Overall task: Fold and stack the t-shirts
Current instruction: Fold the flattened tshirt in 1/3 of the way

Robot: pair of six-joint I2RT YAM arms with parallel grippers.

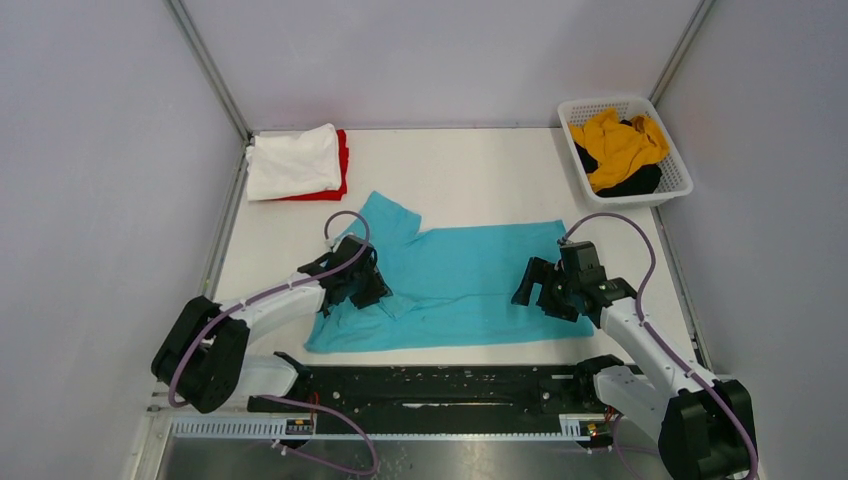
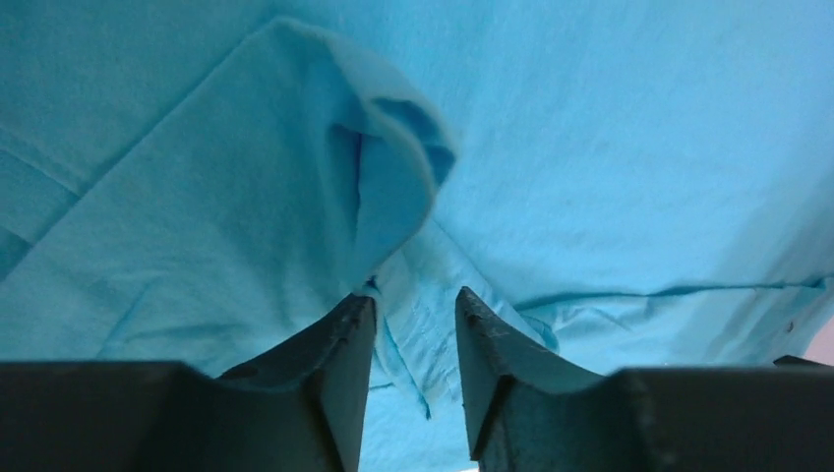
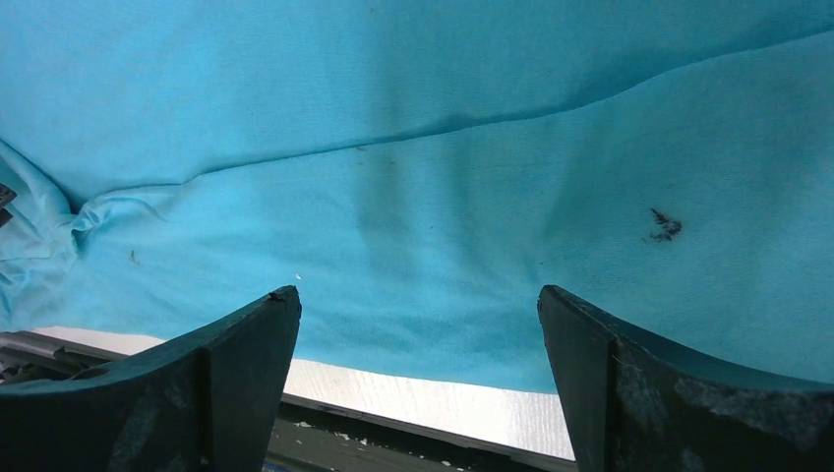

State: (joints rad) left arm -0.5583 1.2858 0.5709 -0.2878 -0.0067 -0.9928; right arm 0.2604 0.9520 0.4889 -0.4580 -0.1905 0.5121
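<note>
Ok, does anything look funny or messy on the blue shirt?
Yes. The turquoise t-shirt has a small dark smudge near the right gripper, like a stain or fuzz. Its sleeve is also bunched up by the left gripper.

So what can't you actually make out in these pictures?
Red shirt: top view, mostly covered by the white shirt on it.
Black shirt: top view, mostly buried under the mustard shirt in the basket.
Turquoise shirt: wrist views show only patches, cropped by the frame; top view, the left gripper and right gripper cover parts.
</note>
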